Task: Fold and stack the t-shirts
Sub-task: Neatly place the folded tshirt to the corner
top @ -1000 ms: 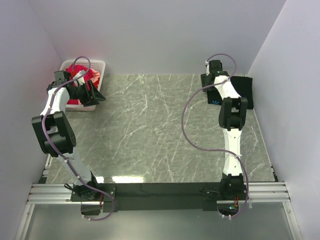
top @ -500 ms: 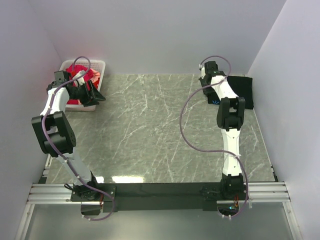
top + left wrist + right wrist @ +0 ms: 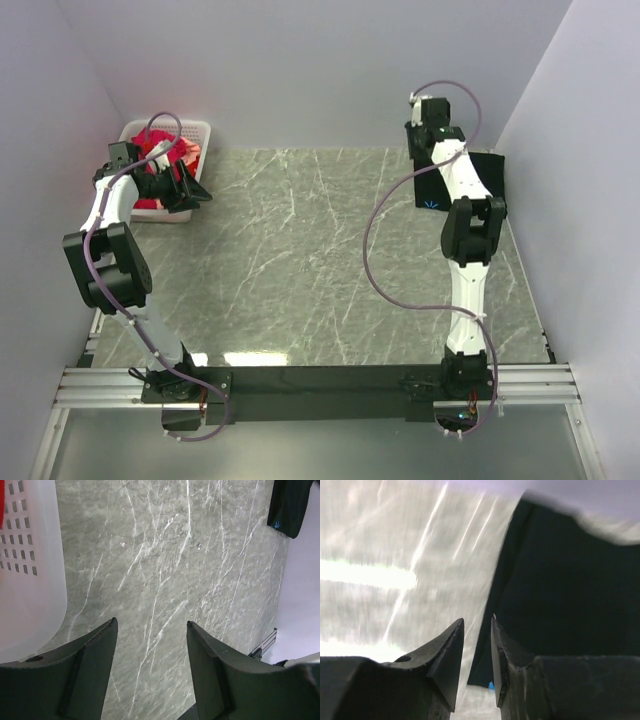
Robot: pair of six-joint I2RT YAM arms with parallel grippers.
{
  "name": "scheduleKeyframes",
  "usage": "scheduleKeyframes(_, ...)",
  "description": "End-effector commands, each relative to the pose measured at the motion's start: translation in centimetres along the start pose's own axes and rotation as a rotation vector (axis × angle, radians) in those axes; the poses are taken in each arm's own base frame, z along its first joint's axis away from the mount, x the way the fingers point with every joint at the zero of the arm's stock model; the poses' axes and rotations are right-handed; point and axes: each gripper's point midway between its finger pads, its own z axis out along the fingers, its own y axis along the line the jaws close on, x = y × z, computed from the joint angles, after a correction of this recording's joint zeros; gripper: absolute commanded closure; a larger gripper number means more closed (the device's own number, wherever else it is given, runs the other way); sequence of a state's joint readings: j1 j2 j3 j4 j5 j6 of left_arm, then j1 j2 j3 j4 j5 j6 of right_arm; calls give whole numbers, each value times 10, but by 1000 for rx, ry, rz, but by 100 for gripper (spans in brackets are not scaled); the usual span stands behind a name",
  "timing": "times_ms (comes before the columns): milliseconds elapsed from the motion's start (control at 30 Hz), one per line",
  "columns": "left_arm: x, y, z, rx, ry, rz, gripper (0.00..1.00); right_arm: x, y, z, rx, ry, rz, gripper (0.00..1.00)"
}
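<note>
A folded black t-shirt (image 3: 482,185) with a small blue mark (image 3: 432,206) lies at the table's far right. In the right wrist view the black t-shirt (image 3: 570,580) fills the right side. My right gripper (image 3: 422,140) hovers above the shirt's left edge; its jaws (image 3: 477,620) stand a little apart with nothing between them. Red t-shirts (image 3: 165,155) are bunched in the white basket (image 3: 195,128) at the far left. My left gripper (image 3: 195,192) is partly open and empty (image 3: 151,622) over bare table beside the basket (image 3: 30,580).
Pale walls close in the table on the left, back and right. The marble table top (image 3: 300,250) stretches between the arms. The black shirt also shows far off in the left wrist view (image 3: 292,505).
My right gripper has lifted off the black shirt and swung toward the back wall, and the arm's elbow has shifted right. The left arm has not moved.
</note>
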State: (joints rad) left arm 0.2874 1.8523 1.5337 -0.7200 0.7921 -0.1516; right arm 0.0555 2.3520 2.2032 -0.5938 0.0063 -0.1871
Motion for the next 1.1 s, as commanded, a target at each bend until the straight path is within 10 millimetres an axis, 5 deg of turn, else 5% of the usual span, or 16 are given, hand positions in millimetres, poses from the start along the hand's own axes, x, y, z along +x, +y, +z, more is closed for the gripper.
scheduleKeyframes(0,-12,-10,-7,27,-33,34,37,-16,-22,11,121,-13,62,66)
scheduleKeyframes(133,-13,-11,-9,24,-36,45,37,25,-18,24,139,104,93,66)
scheduleKeyframes(500,-17,-8,-5,28,-27,30,37,76,-18,39,164,254,105,59)
scheduleKeyframes(733,-20,-6,-3,25,-26,26,37,99,-10,44,114,322,82,75)
scheduleKeyframes(900,-21,-4,-2,25,-24,23,37,120,-3,38,67,401,34,99)
scheduleKeyframes(1067,-20,-5,-1,29,-25,28,37,139,2,27,26,463,-15,100)
